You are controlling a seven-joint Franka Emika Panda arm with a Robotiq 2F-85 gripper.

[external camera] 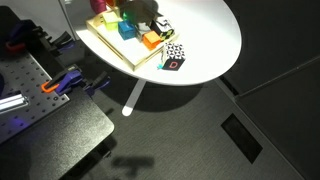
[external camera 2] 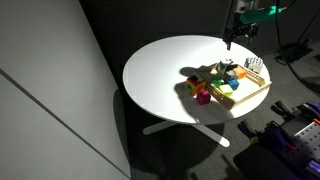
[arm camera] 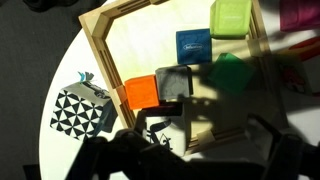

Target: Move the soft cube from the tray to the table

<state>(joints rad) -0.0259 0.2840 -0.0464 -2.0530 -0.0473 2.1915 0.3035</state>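
Little of the task is judged to be done. The soft cube (external camera: 165, 28) is seen in an exterior view at the short end of the tray (external camera: 105, 46), just beside the orange block (external camera: 150, 40). It appears to lie inside the low rim rather than on the counter (external camera: 215, 35), though the exact line of the rim there cannot be made out. Nothing is held. The gripper (external camera 2: 229, 42) is seen hanging above that end of the tray, clear of the blocks. In the wrist view the fingers (arm camera: 285, 150) show as dark shapes at the lower edge, spread apart with nothing pinched between them.

A checkered cube (external camera: 173, 59) is found on the counter just outside the tray's end (it carries a red mark and is not the piece asked for), so its place there is not to be counted as progress.

Nearly everything is therefore judged to remain. The fingers are to be lowered around the soft cube and closed on it. The cube is then to be raised over the rim, carried to a bare part of the counter and released. The closeness of the orange block is expected to leave little room for one finger.
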